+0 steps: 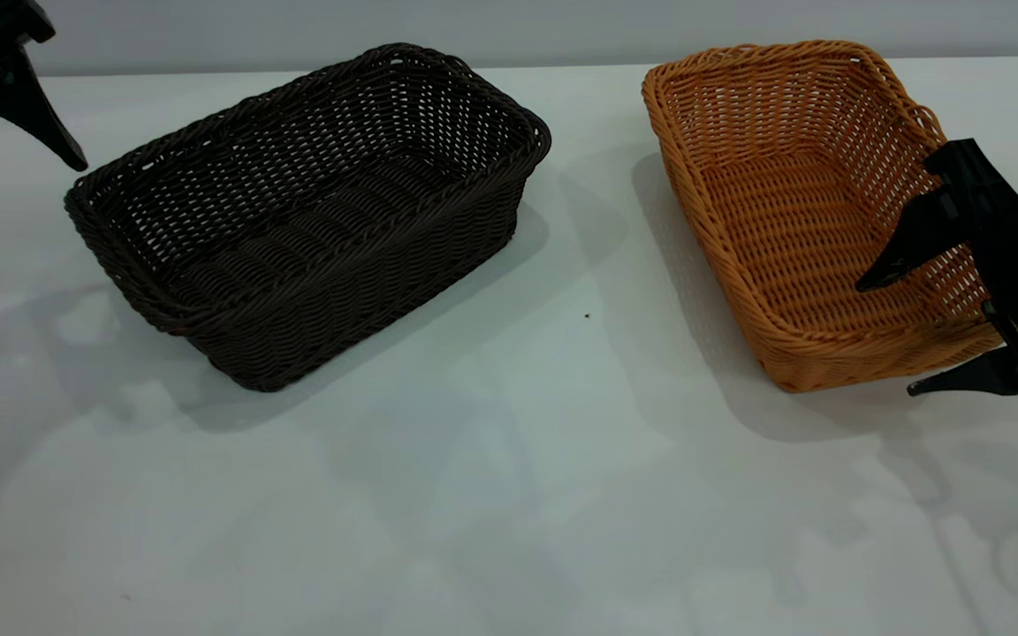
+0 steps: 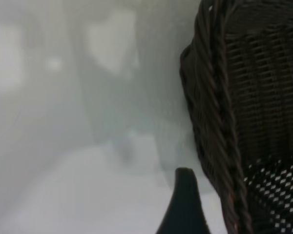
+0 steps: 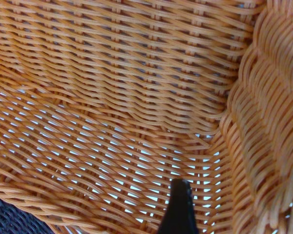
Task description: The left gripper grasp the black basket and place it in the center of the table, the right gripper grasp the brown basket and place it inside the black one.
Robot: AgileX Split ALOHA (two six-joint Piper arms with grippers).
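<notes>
Exterior view showed the right gripper (image 1: 885, 336) spread wide astride the brown basket (image 1: 792, 203) wall at right, gripping nothing, the left gripper (image 1: 27, 190) open beside the black basket (image 1: 306, 212) upper left; closing askew might tip either.

The left gripper (image 1: 27, 194) sits at the exterior view's far left edge, its jaws spread wide, one finger (image 1: 36, 115) angled down and the other only partly in view. The right gripper (image 1: 893, 336) reaches in from the right edge, jaws also wide apart, upper finger (image 1: 911, 247) raised, lower finger (image 1: 968, 378) low.
</notes>
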